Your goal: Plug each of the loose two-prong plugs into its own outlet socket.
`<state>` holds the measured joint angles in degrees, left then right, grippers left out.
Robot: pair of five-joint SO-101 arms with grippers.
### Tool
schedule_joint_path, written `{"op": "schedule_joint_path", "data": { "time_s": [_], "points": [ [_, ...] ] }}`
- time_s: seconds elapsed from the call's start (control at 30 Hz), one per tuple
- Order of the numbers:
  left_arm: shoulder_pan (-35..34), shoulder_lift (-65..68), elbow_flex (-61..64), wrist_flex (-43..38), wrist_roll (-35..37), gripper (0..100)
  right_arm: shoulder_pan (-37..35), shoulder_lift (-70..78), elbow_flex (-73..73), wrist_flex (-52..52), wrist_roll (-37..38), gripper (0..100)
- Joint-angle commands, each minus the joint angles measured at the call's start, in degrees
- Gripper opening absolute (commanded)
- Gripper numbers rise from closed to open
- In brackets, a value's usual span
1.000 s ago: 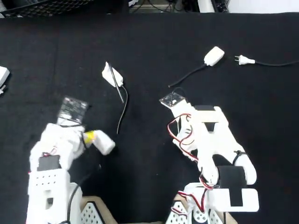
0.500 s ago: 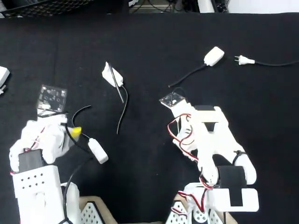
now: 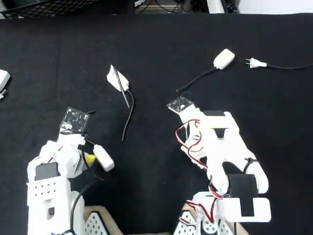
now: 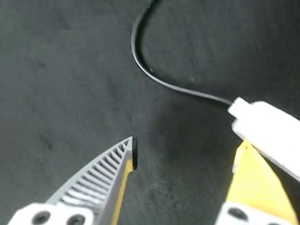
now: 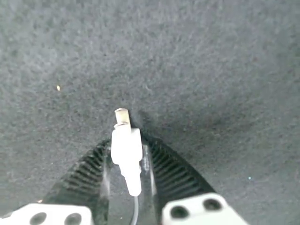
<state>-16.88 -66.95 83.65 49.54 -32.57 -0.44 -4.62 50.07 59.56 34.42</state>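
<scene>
Overhead, a black-clothed table (image 3: 156, 39) carries two white arms side by side at its near edge, the left arm (image 3: 49, 181) and the right arm (image 3: 225, 156). The left gripper (image 4: 186, 143) stands spread wide just above the cloth. A white cord end (image 4: 267, 131) lies against its yellow finger (image 4: 253, 187) without being clamped; whether that piece is a plug or a socket cannot be told. Its black cord (image 4: 140, 56) curls away across the cloth. The right gripper (image 5: 126, 143) is pinched on a small white plug (image 5: 125, 152), held by the body with the metal tip (image 5: 121, 114) pointing out over bare cloth. Farther back lie a white socket (image 3: 224, 58) on its cord and a loose two-prong plug (image 3: 255, 62) just beside it. A second cord end (image 3: 117, 79) lies nearer the middle of the table.

Judged from these views, the plugs are light, hard and smooth-sided, so they may slip or twist between the pads. The cords look springy enough to drag a released piece round. The best hold appears to be across the flat sides of the body, just behind the prongs. The cord gives no firm grip, and the thin prongs could bend if pushed in crooked. A socket this light would likely need pinning by the other gripper while a plug goes in.
</scene>
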Motion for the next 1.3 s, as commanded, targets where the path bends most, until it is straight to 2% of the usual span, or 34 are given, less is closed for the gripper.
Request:
{"op": "schedule_joint_path", "data": {
  "time_s": [0.0,0.17,0.3,0.4,0.6,0.77,1.0,1.07,1.27],
  "points": [
    [3.21,-0.09,-1.1,-1.85,-0.53,34,0.53,-0.22,-0.48,-2.73,-0.53,1.5],
    [11.74,-0.09,-2.07,-1.85,0.0,34,0.53,-0.22,-0.48,-2.73,-0.44,1.5],
    [18.24,0.0,-2.68,-2.29,4.75,34,0.53,-0.22,-0.48,-2.73,-0.44,1.5],
    [21.41,0.0,-3.03,-4.84,5.63,34,0.53,-0.22,-0.48,-2.64,-0.35,1.5],
    [22.02,5.36,-3.47,-14.68,6.95,34,0.53,-0.22,-0.4,-2.64,-0.26,1.5],
    [21.93,25.67,-7.52,-26.02,7.03,34,0.53,-0.22,-0.31,-2.64,-0.44,1.5],
    [21.49,54.07,-30.11,-17.23,7.12,34,0.62,-0.22,-0.22,-2.64,-0.53,1.5],
    [21.32,55.21,-31.96,-15.03,7.12,34,0.62,-0.22,-0.22,-2.64,-0.62,1.5],
    [21.49,55.3,-32.57,-15.82,7.03,34,0.62,-0.22,-0.22,-2.64,-0.53,1.5]
  ]
}}
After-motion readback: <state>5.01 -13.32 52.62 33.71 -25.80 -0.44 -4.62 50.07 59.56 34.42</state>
